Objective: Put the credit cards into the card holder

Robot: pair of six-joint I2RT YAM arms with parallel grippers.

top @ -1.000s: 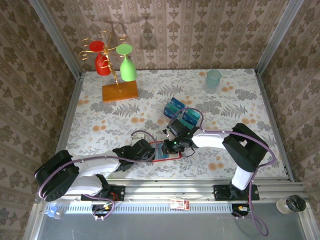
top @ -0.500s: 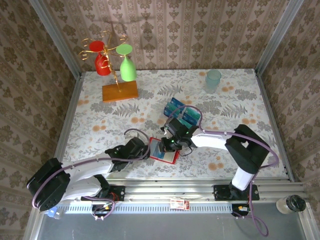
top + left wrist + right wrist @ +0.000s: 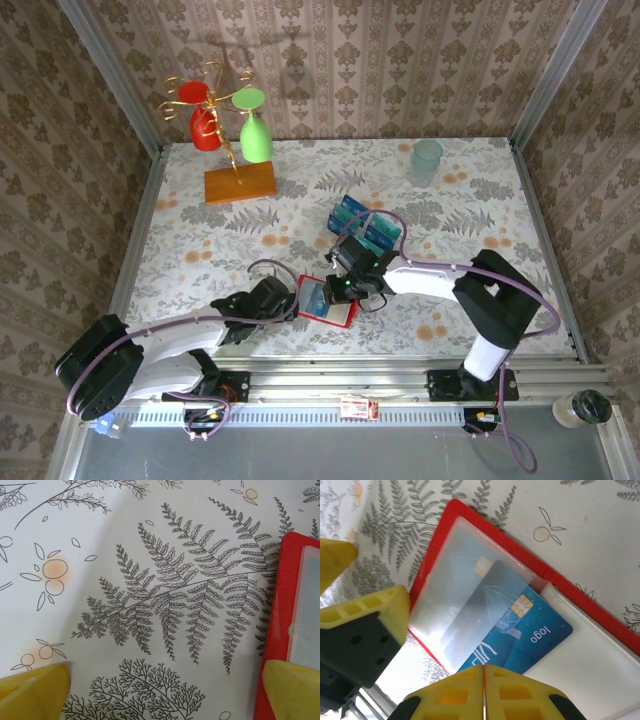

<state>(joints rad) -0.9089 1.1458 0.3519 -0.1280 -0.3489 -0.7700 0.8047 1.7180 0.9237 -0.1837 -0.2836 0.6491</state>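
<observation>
The red card holder point(image 3: 328, 303) lies open on the table near its front edge, clear pocket up point(image 3: 455, 575). A blue credit card point(image 3: 520, 635) with a chip sits slanted, its far half under the clear pocket. My right gripper point(image 3: 484, 680) is shut, fingertips together at the card's near edge, nothing between them point(image 3: 345, 285). My left gripper point(image 3: 162, 690) stands open at the holder's left side point(image 3: 285, 298). Its right fingertip point(image 3: 292, 687) rests on the holder's red edge point(image 3: 280, 605). More blue credit cards point(image 3: 365, 228) stand in a clear rack behind.
A wooden-based gold stand point(image 3: 240, 182) holding a red glass point(image 3: 205, 125) and a green glass point(image 3: 256, 135) is at the back left. A pale teal cup point(image 3: 427, 158) stands at the back right. The metal rail point(image 3: 350, 380) runs along the near edge.
The card holder has turned and slid a little to the left. My left gripper has drawn back leftward beside it. The right gripper stays shut at the card.
</observation>
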